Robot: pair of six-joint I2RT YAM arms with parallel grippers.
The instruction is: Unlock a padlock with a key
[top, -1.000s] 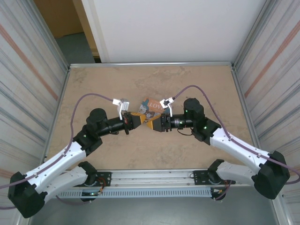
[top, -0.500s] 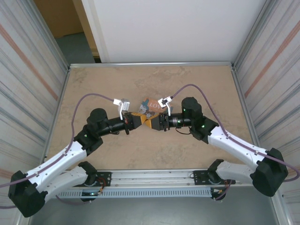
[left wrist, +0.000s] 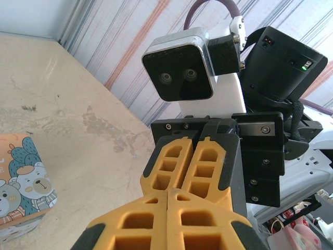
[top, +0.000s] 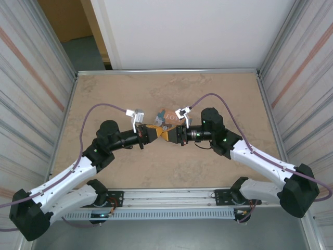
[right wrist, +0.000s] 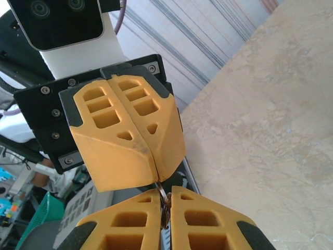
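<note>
At lower centre, the orange left gripper [right wrist: 156,179] and orange right gripper [right wrist: 165,194] are clenched tip to tip on a small pale metal ring [right wrist: 164,207], presumably for its transfer.

Mottled tan rectangular table [top: 104,94] with a pale metal rim along its edges. A grey metal rail [top: 171,195] runs along its near edge. A small orange-and-teal picture box [top: 165,115], printed with cartoon bears, lies near the table's middle.
</note>
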